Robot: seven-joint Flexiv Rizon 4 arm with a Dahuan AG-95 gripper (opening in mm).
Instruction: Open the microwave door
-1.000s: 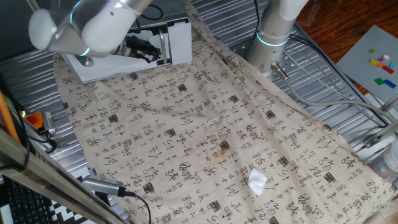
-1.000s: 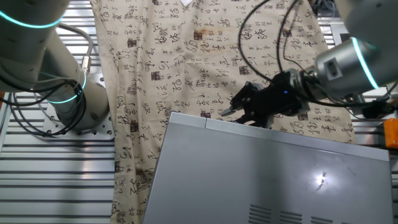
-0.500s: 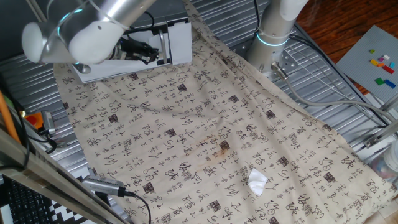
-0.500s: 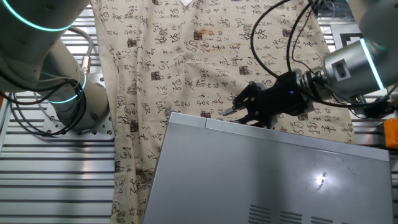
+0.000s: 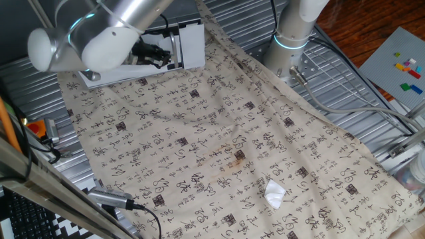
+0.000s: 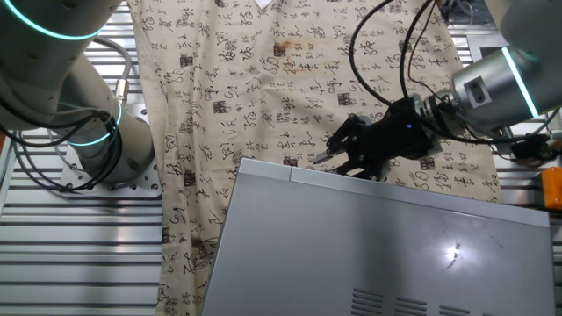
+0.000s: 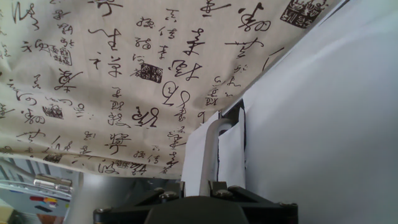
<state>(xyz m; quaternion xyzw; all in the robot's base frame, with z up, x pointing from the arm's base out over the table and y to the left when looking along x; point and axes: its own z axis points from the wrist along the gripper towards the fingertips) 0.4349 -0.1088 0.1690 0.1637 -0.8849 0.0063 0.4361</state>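
The microwave [image 6: 386,250] fills the lower part of the other fixed view as a light-grey box. Its white front [image 5: 191,43] shows at the top left of one fixed view. The microwave door [image 7: 323,124] is the broad white panel on the right of the hand view. My black gripper [image 6: 337,154] sits at the front edge of the box, partly hidden behind the arm [image 5: 99,43] in one fixed view. In the hand view the gripper [image 7: 214,160] has its two black fingers [image 7: 194,158] close together around a thin white bar [image 7: 212,134] at the door's edge.
A beige cloth [image 5: 219,133] printed with black characters covers the table in front of the microwave. A crumpled white scrap [image 5: 275,193] lies on it. The arm's base [image 5: 292,40] stands at the back, with cables [image 5: 345,99] on the ribbed metal tabletop.
The arm's wrist has shifted slightly. The gripper stays at the door's edge, and the door does not look moved.
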